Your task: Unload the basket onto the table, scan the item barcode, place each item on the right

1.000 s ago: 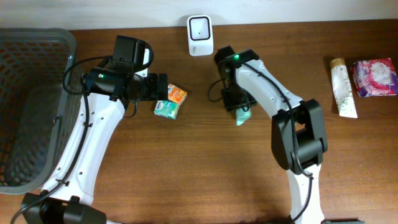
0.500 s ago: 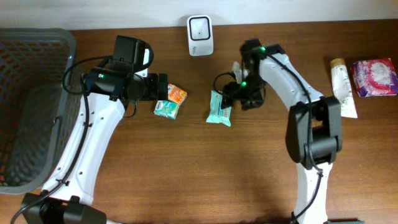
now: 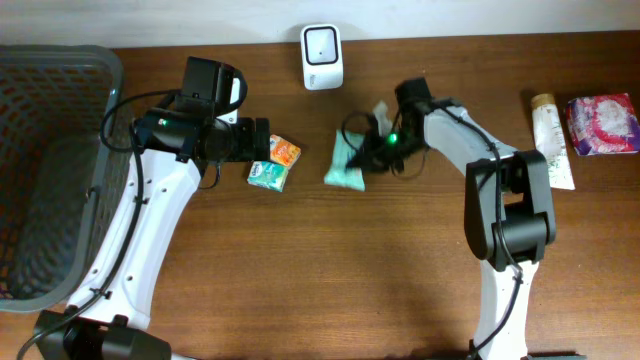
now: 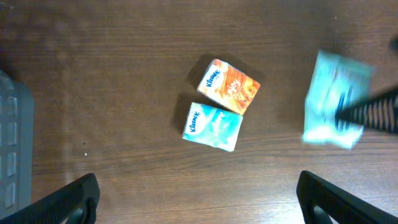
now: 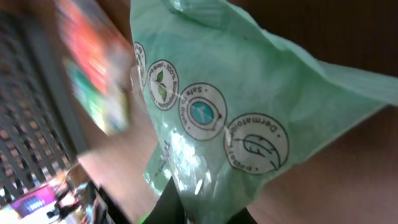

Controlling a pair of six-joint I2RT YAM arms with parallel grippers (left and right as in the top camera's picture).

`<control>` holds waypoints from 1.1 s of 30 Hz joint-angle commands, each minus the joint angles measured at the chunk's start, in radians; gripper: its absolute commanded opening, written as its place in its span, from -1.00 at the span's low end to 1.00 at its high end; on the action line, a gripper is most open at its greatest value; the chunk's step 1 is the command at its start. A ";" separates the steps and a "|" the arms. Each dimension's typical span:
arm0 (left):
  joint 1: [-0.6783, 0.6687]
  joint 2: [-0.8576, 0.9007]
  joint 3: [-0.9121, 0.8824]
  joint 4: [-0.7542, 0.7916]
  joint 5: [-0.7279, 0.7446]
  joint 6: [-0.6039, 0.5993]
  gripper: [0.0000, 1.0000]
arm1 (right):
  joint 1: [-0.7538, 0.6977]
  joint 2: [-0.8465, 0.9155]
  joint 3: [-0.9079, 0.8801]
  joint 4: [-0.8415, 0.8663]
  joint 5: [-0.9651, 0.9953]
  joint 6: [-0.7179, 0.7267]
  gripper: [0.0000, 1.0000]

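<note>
Right gripper (image 3: pixel 366 154) pinches the pack (image 3: pixel 343 168), at 6 o'clock from the scanner (image 3: pixel 322 45). Best: turn its barcode squarely toward the scanner window and hold steady. Left gripper (image 3: pixel 262 140) spread above the tissues (image 3: pixel 275 165).

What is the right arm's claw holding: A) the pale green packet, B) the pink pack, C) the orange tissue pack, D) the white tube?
A: the right gripper is shut on the pale green packet, which fills its wrist view.
</note>
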 commanded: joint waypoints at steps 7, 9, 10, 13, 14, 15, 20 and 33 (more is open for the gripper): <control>0.000 -0.002 0.002 -0.001 -0.003 0.005 0.98 | 0.011 0.034 0.221 0.766 0.094 0.579 -0.92; 0.000 -0.002 0.002 -0.001 -0.003 0.005 0.98 | 0.030 0.082 0.221 0.911 0.183 0.673 -0.92; 0.000 -0.002 0.002 -0.001 -0.003 0.005 0.98 | 0.036 0.095 0.221 0.911 0.238 0.689 -0.92; 0.000 -0.002 0.002 -0.001 -0.003 0.005 0.98 | 0.082 0.147 0.258 0.948 0.360 0.691 -0.92; 0.000 -0.002 0.002 -0.001 -0.003 0.005 0.98 | 0.092 0.153 0.258 0.949 0.406 0.689 -0.92; 0.000 -0.002 0.002 -0.001 -0.003 0.005 0.98 | 0.092 0.157 0.258 0.961 0.407 0.689 -0.92; 0.000 -0.002 0.002 -0.001 -0.003 0.005 0.98 | 0.010 0.128 0.268 0.805 0.070 0.602 -0.61; 0.000 -0.002 0.002 -0.001 -0.003 0.005 0.98 | 0.101 0.122 0.264 0.165 0.323 0.066 0.86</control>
